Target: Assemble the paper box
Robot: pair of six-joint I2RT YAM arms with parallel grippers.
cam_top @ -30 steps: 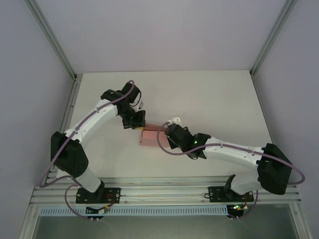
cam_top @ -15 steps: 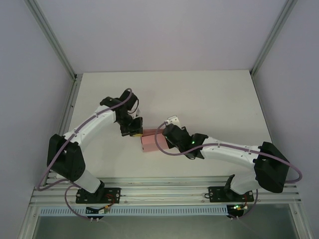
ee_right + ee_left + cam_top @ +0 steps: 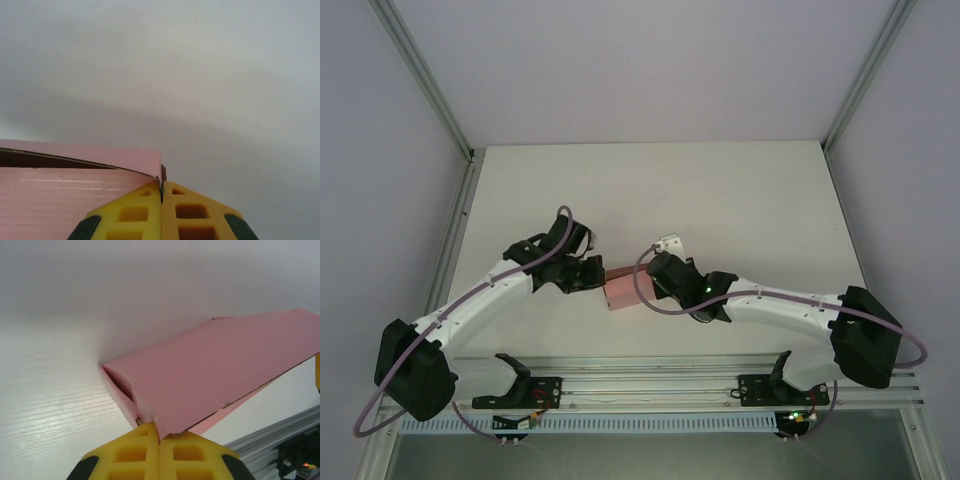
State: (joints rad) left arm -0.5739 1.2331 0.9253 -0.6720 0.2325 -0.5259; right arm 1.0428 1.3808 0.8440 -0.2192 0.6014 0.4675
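The pink paper box [image 3: 622,291] sits in the middle of the white table [image 3: 740,200], partly folded, held between the two arms. My left gripper [image 3: 600,272] meets it from the left. In the left wrist view that gripper [image 3: 160,439] has its yellow fingers pressed together on a corner of the paper box [image 3: 215,370], whose side gapes at the left. My right gripper [image 3: 669,264] meets the box from the right. Seen from the right wrist, this gripper [image 3: 161,189] is shut on a thin edge of the paper box [image 3: 60,200].
An aluminium rail [image 3: 650,385] carrying both arm bases runs along the near edge. It also crosses the lower right of the left wrist view as the rail [image 3: 280,430]. Slanted frame posts [image 3: 420,70] stand at the back corners, with white walls around the table.
The left arm has dropped low and stretched out toward the near left, its gripper sliding down the box's left side. The box shifted slightly nearer. The right arm barely moved.
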